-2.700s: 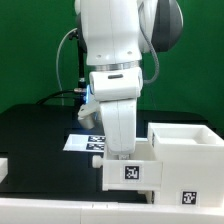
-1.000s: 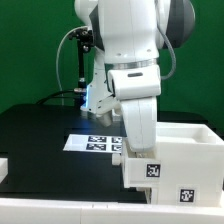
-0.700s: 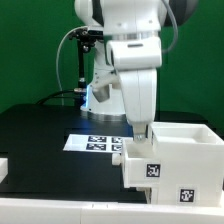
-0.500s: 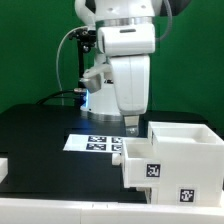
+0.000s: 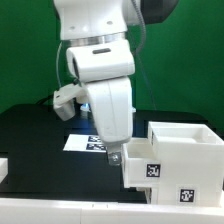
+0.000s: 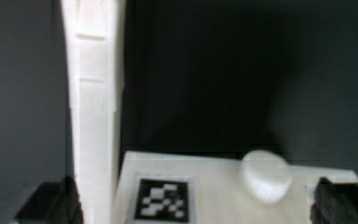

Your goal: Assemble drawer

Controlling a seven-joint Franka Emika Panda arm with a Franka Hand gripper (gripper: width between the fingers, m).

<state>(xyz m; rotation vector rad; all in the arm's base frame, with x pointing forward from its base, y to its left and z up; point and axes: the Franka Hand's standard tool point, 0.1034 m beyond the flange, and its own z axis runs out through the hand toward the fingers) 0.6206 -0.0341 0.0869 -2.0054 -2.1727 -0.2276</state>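
Observation:
The white drawer housing [image 5: 190, 150] stands at the exterior view's right, with a tag low on its front. A smaller white tray [image 5: 143, 168] with a tag sits against its left side. My gripper [image 5: 113, 156] is beside the tray's left face, open and holding nothing. In the wrist view, my gripper [image 6: 197, 205] straddles a white face with a tag [image 6: 163, 198] and a round knob [image 6: 265, 173]. The dark fingertips [image 6: 51, 200] stand wide apart. A white wall edge [image 6: 92, 100] runs across that view.
The marker board [image 5: 84, 143] lies on the black table behind my arm. Another white part [image 5: 3, 168] shows at the exterior view's left edge. A white ledge [image 5: 60, 210] runs along the front.
The tray was slid to the exterior view's right, against the housing. My gripper then rose off it, swung left, and is now beside the tray's left face.

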